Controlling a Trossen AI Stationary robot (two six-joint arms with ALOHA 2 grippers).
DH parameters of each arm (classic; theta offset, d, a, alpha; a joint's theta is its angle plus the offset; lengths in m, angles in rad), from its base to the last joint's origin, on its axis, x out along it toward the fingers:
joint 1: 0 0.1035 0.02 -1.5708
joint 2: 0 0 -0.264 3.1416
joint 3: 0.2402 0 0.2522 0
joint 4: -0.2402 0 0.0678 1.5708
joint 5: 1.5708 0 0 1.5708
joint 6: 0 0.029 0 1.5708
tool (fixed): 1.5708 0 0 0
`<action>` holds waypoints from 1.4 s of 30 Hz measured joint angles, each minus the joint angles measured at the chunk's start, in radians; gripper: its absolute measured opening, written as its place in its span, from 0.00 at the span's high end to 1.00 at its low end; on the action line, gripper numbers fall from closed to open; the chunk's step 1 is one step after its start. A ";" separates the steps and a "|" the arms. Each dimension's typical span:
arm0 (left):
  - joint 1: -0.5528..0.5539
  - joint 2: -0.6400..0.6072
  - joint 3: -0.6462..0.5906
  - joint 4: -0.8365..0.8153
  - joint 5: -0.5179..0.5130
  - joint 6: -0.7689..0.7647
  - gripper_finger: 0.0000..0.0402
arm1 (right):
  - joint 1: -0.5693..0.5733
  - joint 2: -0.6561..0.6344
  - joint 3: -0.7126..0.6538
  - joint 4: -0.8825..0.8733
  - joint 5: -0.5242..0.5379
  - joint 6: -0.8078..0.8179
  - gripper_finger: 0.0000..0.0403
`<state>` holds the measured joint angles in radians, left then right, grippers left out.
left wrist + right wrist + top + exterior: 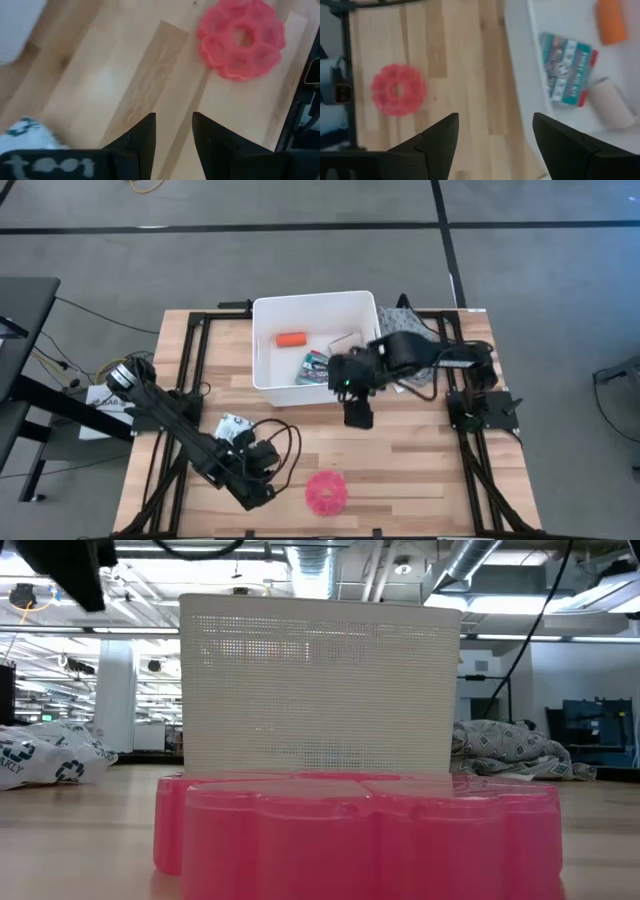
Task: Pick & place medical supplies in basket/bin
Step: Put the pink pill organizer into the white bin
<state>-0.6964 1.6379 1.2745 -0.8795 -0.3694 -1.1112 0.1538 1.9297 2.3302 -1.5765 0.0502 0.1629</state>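
The white tub [262, 315] stands on the table's far middle. In it lie the orange cylinder [291, 338], the green-white box [314, 367] and the beige roll [610, 102]. The pink flower-shaped tray [326, 491] lies flat near the table's near edge, and the white soft packet [235, 428] lies to its left. My right gripper [357, 416] is open above the table, just on the near side of the tub wall [517, 65]. My left gripper [172, 130] is open and empty, between the packet [22, 131] and the pink tray [242, 40]. A small white piece lies beside the grey cloth, right of the tub.
A grey patterned cloth [412, 315] lies right of the tub, partly under my right arm. Bare wood spreads between the tub and the pink tray [397, 90]. In the low view the pink tray [360, 830] fills the foreground before the tub [320, 685].
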 joint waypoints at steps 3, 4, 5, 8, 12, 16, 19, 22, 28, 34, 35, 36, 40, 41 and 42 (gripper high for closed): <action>-0.008 0.000 -0.036 0.008 0.002 -0.061 0.71 | 0.049 0.038 0.004 0.010 0.000 0.078 0.38; -0.011 0.000 -0.039 -0.007 -0.002 -0.086 0.71 | 0.070 0.056 0.002 0.001 0.000 0.094 0.38; -0.015 0.000 -0.042 -0.014 -0.007 -0.107 0.71 | 0.092 0.082 0.002 0.010 0.001 0.100 0.38; -0.031 0.000 -0.048 -0.023 -0.024 -0.142 0.71 | 0.158 0.159 0.002 0.049 0.001 0.101 0.38; -0.051 0.000 -0.048 -0.020 -0.036 -0.152 0.71 | 0.228 0.282 0.002 0.166 0.000 0.101 0.38; -0.074 0.000 -0.048 -0.021 -0.040 -0.181 0.71 | 0.263 0.401 0.002 0.228 0.000 0.100 0.38; -0.092 0.000 -0.048 -0.021 -0.063 -0.192 0.71 | 0.281 0.473 0.002 0.246 0.000 0.111 0.38; -0.105 0.000 -0.048 -0.023 -0.098 -0.196 0.71 | 0.307 0.543 0.002 0.271 0.003 0.144 0.38; -0.110 0.000 -0.048 -0.019 -0.130 -0.200 0.71 | 0.353 0.627 0.007 0.299 0.009 0.145 0.38; -0.108 0.000 -0.048 -0.019 -0.135 -0.199 0.71 | 0.357 0.622 0.004 0.308 0.054 0.167 0.38; -0.108 0.000 -0.048 -0.019 -0.135 -0.200 0.71 | 0.355 0.621 0.004 0.309 0.059 0.169 0.38; -0.108 0.000 -0.048 -0.019 -0.135 -0.201 0.71 | 0.352 0.618 0.003 0.310 0.060 0.170 0.38; -0.109 0.000 -0.048 -0.019 -0.134 -0.211 0.71 | 0.342 0.596 0.003 0.314 0.072 0.170 0.38; -0.109 0.000 -0.048 -0.019 -0.133 -0.211 0.71 | 0.339 0.590 0.003 0.311 0.075 0.170 0.38; -0.109 0.000 -0.048 -0.020 -0.134 -0.210 0.71 | 0.339 0.586 0.002 0.299 0.076 0.170 0.38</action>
<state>-0.8051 1.6379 1.2266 -0.8993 -0.5029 -1.3216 0.4927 2.5162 2.3326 -1.2773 0.1264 0.3328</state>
